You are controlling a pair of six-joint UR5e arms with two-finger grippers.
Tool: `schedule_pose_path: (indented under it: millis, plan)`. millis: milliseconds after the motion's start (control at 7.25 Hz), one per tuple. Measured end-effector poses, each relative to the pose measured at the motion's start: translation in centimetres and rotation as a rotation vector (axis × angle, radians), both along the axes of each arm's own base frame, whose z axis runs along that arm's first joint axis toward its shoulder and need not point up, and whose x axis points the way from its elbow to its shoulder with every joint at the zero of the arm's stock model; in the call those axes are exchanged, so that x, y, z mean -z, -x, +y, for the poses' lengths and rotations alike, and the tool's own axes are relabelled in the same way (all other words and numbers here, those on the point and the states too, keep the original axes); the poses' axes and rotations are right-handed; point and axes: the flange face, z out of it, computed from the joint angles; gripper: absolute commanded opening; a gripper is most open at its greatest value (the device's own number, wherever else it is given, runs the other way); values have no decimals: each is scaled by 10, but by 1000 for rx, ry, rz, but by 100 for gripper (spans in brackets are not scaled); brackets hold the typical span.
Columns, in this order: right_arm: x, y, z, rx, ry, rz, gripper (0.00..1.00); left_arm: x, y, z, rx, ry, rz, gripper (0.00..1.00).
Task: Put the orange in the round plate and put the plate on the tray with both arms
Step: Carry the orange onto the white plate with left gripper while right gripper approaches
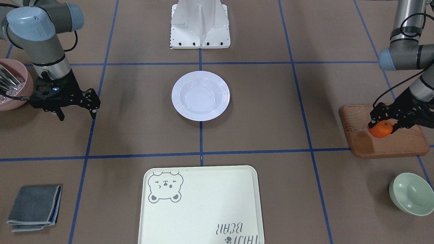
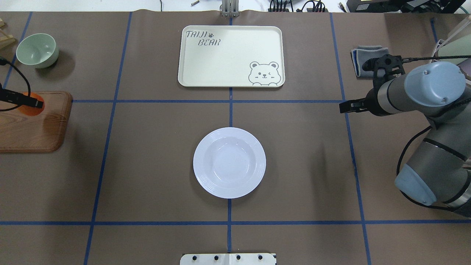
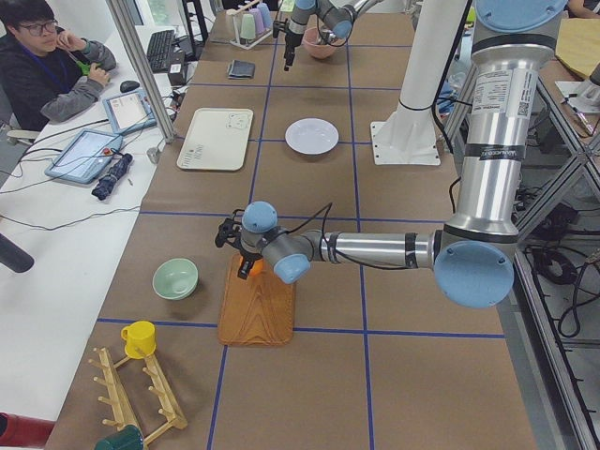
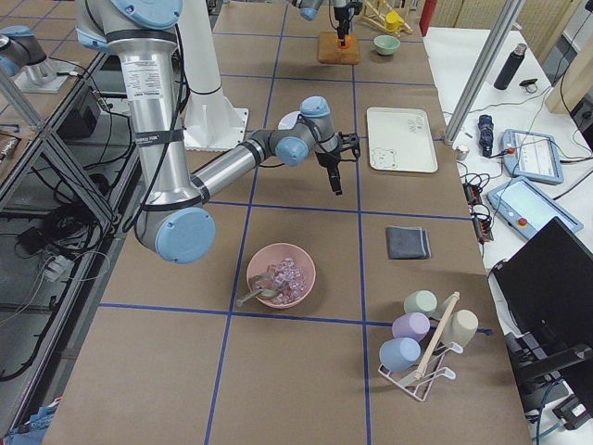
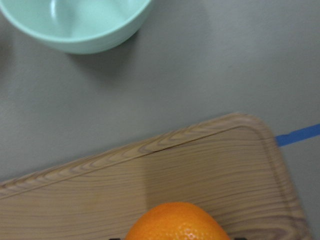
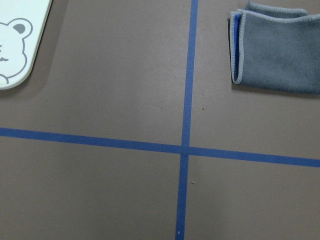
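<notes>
Front-facing exterior view gives me the clearest read. My left gripper [image 1: 381, 123] is pinching the orange [image 1: 380, 129], one black finger on each side of it, over the end of the wooden board [image 1: 403, 142] that lies nearer the middle of the table. From the left wrist camera the fruit fills the bottom edge with the board's grain right behind it, but I cannot tell whether it is touching the wood or just clear of it. A green bowl [image 1: 412, 193] stands on the table [image 1: 135, 118] near the board, on the operators' side.

My right gripper [image 1: 78, 115] hangs above the table at the other end, fingers spread apart with nothing between them, pointing down. A pink bowl [image 1: 13, 84] sits just beside that arm, partly behind it. A folded grey cloth [image 1: 34, 207] lies further toward the operators on the same side; the right wrist camera sees it, along with a corner of the tray.

I see the plate [image 1: 200, 96] upright in the middle of the table, on the centre line of blue tape [image 1: 200, 145], well apart from both grippers. The tray [image 1: 203, 206] lies flat on the same line, on the operators' side of the plate, with a gap and a cross line of tape between the two.
</notes>
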Motion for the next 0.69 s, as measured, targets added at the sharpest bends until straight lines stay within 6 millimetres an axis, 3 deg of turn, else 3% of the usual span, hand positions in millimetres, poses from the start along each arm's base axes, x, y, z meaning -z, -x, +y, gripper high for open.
schedule_pose_path:
  millis: [276, 552, 690]
  plan:
    - [20, 8, -3, 5, -26, -25, 99, 83, -28, -15, 66, 49, 121, 0]
    - [46, 30, 2, 27, -86, -48, 99, 174, -103, 1, 108, 122, 162, 0]
    - [57, 44, 10, 37, -120, -52, 99, 241, -151, 15, 127, 179, 121, 0]
